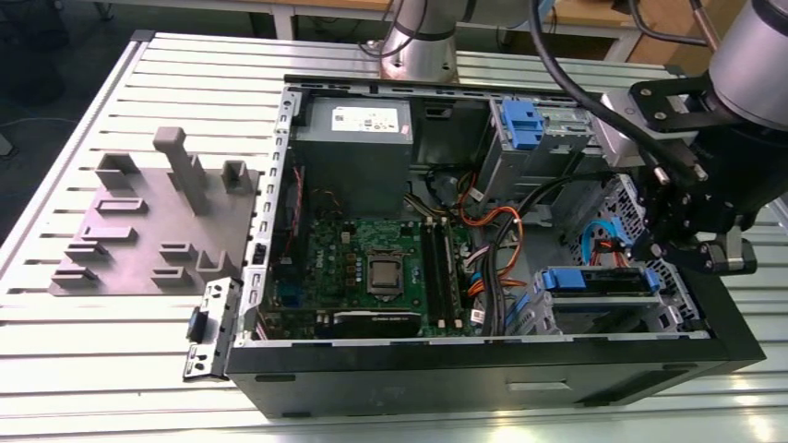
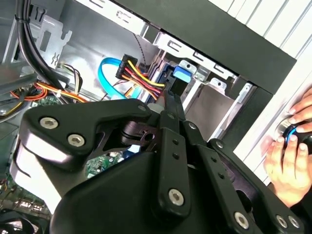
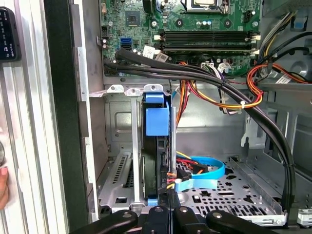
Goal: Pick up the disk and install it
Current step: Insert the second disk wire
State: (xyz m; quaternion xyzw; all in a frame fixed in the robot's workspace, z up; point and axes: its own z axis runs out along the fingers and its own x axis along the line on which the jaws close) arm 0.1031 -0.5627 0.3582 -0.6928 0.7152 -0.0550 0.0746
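Note:
The disk (image 1: 597, 281) sits in the lower drive bay of the open computer case (image 1: 493, 360), towards the exterior view's right, with its blue carrier frame on show. In the first wrist view the disk (image 3: 156, 122) stands edge-on between the bay's metal rails. Its blue tab (image 2: 181, 75) is seen in the second wrist view. My gripper (image 1: 650, 263) reaches into the case just beyond the disk's outer end. The gripper (image 2: 170, 95) looks shut, its thin fingers together and pointing at the disk's edge. In the first wrist view the gripper (image 3: 168, 202) is right at that edge; whether they touch is unclear.
Black, orange and blue cables (image 3: 219, 92) run near the bay. A motherboard (image 1: 369, 268) and a grey power supply (image 1: 357, 125) fill the case's left half. Another blue carrier (image 1: 523, 125) sits in the upper bay. A person's hand (image 2: 292, 146) rests outside the case. A grey fixture plate (image 1: 148, 221) lies at the left.

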